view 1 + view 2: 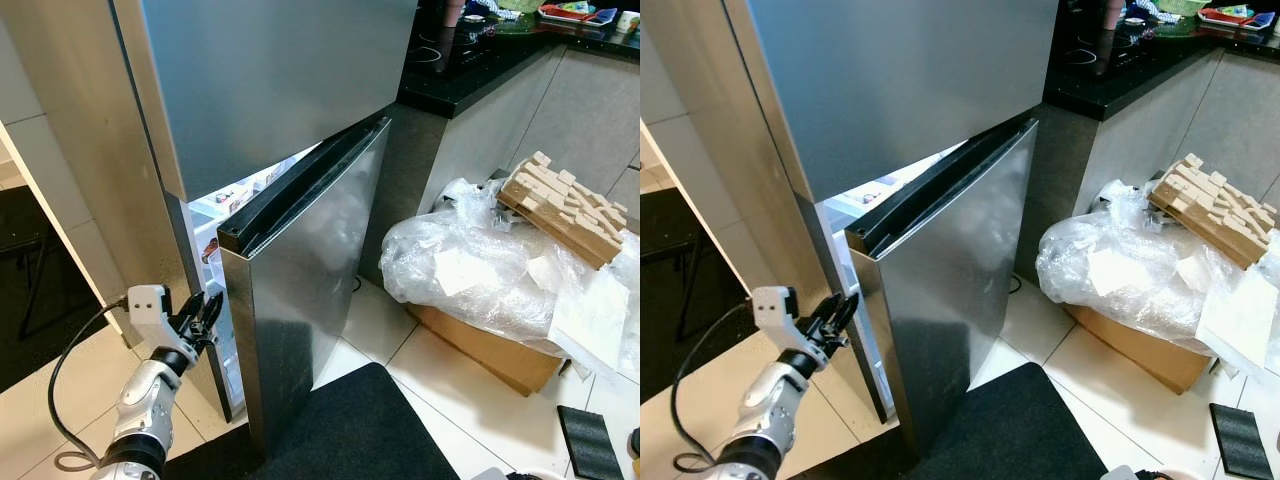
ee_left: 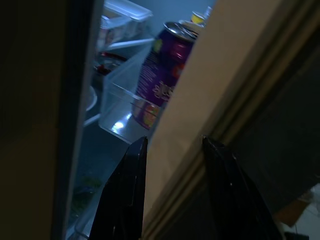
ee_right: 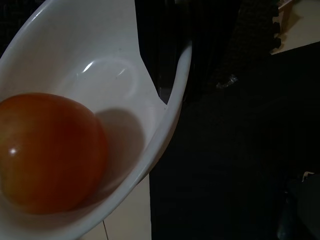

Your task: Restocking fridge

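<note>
The steel fridge (image 1: 270,90) has its upper door closed and its lower door (image 1: 300,290) ajar. My left gripper (image 1: 207,312) is at the lower door's free edge, open, with the edge (image 2: 175,130) standing between the two fingers. Through the gap I see a purple can (image 2: 160,75) in a clear bin (image 2: 120,105) on a shelf. In the right wrist view, a white bowl (image 3: 100,75) holds an orange-red tomato (image 3: 47,150). My right gripper (image 3: 167,85) is shut on the bowl's rim. A sliver of the bowl (image 1: 1120,472) shows at the bottom edge.
To the right, a crumpled plastic sheet (image 1: 480,260) covers a cardboard box (image 1: 490,350), with a wooden block stack (image 1: 565,205) on top. A black mat (image 1: 350,430) lies before the fridge. A black counter (image 1: 470,60) stands behind. A cable (image 1: 70,370) trails off my left arm.
</note>
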Motion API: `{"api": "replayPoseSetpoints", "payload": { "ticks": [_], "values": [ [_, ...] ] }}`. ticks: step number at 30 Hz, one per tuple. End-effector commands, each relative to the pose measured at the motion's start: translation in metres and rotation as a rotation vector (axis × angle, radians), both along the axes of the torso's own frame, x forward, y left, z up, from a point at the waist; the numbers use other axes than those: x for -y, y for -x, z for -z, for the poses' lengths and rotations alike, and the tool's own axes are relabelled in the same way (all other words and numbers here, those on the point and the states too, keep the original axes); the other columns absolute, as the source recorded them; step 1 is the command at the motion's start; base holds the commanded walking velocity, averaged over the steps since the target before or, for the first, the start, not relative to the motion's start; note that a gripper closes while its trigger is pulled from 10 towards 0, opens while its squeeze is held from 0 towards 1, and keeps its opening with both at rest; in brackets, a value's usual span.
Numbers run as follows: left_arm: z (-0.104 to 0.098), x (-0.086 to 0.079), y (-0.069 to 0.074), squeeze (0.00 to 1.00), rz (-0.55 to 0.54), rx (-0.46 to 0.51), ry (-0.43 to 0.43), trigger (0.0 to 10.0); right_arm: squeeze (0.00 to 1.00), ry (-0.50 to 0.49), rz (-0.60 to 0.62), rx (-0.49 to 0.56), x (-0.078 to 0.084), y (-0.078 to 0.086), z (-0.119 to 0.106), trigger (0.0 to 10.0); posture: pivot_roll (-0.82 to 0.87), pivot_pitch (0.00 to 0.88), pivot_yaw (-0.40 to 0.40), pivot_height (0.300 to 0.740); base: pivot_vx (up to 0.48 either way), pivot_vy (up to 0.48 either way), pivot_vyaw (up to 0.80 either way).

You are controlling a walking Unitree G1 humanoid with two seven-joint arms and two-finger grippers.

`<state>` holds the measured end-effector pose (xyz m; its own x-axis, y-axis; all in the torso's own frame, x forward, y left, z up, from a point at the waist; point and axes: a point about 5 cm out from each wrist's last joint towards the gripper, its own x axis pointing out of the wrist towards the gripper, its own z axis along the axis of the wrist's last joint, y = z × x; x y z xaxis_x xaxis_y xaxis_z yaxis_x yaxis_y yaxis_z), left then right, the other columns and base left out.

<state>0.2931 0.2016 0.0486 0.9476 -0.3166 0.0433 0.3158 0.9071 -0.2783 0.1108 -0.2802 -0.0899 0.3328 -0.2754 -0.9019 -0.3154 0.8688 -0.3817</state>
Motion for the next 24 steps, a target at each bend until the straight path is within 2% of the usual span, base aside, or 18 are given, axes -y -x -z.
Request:
{"api": "replayPoseSetpoints", "payload": {
  "ticks": [1,5,8,11,12,14,17,20,21,24],
  "values": [
    [0.005,0.011,0.000,0.00,0.035,-0.025,0.004,10.0,0.00,0.005,0.015,0.011,0.002,0.000,-0.001,10.0,-0.05,0.000,-0.020,0.740,0.000,0.000,0.00],
    [0.003,0.020,-0.005,0.00,0.053,-0.027,0.003,10.0,0.00,0.003,0.015,0.009,0.001,0.001,0.000,10.0,-0.05,0.000,-0.018,0.740,0.000,0.000,0.00],
    [-0.003,0.033,-0.013,0.00,0.066,-0.014,0.005,10.0,0.00,0.003,0.017,0.009,0.001,0.002,0.000,10.0,-0.06,0.000,-0.014,0.740,0.000,0.000,0.00],
    [-0.004,0.036,-0.014,0.00,0.070,-0.010,0.008,10.0,0.00,0.003,0.019,0.009,0.001,0.002,0.000,10.0,-0.06,0.000,-0.014,0.740,0.000,0.000,0.00],
    [-0.007,0.045,-0.018,0.00,0.090,-0.002,0.015,10.0,0.00,0.003,0.020,0.009,0.001,0.003,0.000,10.0,-0.06,0.000,-0.014,0.740,0.000,0.000,0.00],
    [-0.008,0.049,-0.019,0.00,0.100,0.000,0.022,10.0,0.00,0.003,0.021,0.009,0.001,0.003,0.000,10.0,-0.06,0.000,-0.014,0.740,0.000,0.000,0.00],
    [-0.010,0.074,-0.020,0.00,0.176,0.005,0.049,10.0,0.00,0.004,0.020,0.007,0.001,0.003,0.000,10.0,-0.06,0.000,-0.014,0.740,0.000,0.000,0.00],
    [-0.007,0.110,-0.013,0.00,0.302,-0.002,0.059,10.0,0.00,0.006,0.021,0.007,0.002,0.003,0.000,10.0,-0.06,0.000,-0.013,0.740,0.000,0.000,0.00],
    [-0.007,0.110,-0.013,0.00,0.302,-0.002,0.059,10.0,0.00,0.006,0.021,0.007,0.002,0.003,0.000,10.0,-0.06,0.000,-0.013,0.740,0.000,0.000,0.00],
    [-0.003,0.132,-0.003,0.00,0.396,-0.010,0.075,10.0,0.00,0.006,0.026,0.011,0.002,0.003,0.000,10.0,-0.07,0.000,-0.009,0.740,0.000,0.000,0.00]
  ]
}}
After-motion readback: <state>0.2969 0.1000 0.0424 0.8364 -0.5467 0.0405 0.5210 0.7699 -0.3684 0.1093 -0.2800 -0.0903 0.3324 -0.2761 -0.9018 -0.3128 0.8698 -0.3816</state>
